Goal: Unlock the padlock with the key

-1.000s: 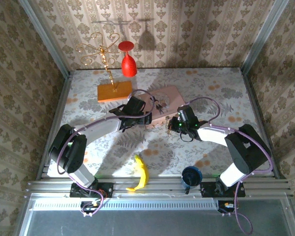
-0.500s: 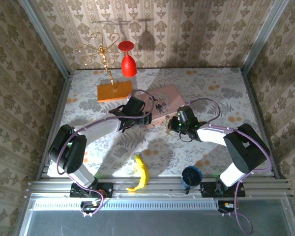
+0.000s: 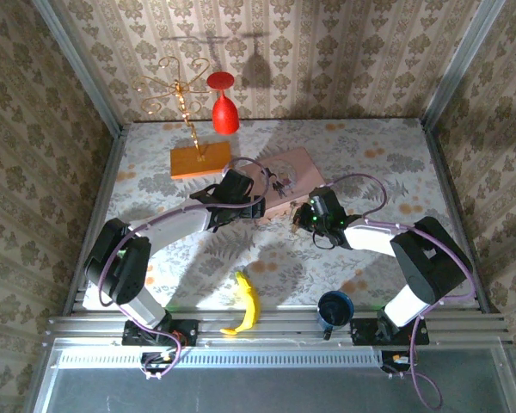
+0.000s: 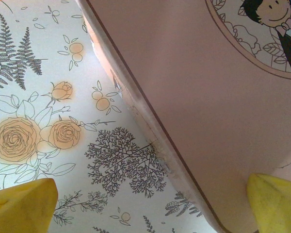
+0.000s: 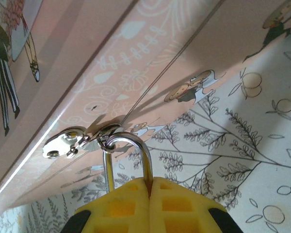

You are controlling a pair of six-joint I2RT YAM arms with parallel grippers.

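Hanging from the metal hasp (image 5: 70, 143) of the pink rectangular box (image 5: 150, 58), the tiny silvery-shackled padlock (image 5: 128, 138) lies dead ahead of the right gripper (image 5: 149, 187), its shackle legs running lengthwise toward the pressed-together yellow fingers (image 5: 121, 204). The spread left gripper (image 4: 150, 204) straddles the box's edge.

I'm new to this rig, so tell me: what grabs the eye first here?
A pink rectangular box sits in the middle of the floral table. The right end effector is shut on a tiny metal padlock whose silvery shackle hangs from the box's hasp. A red upturned wine glass stands at the table's far edge.
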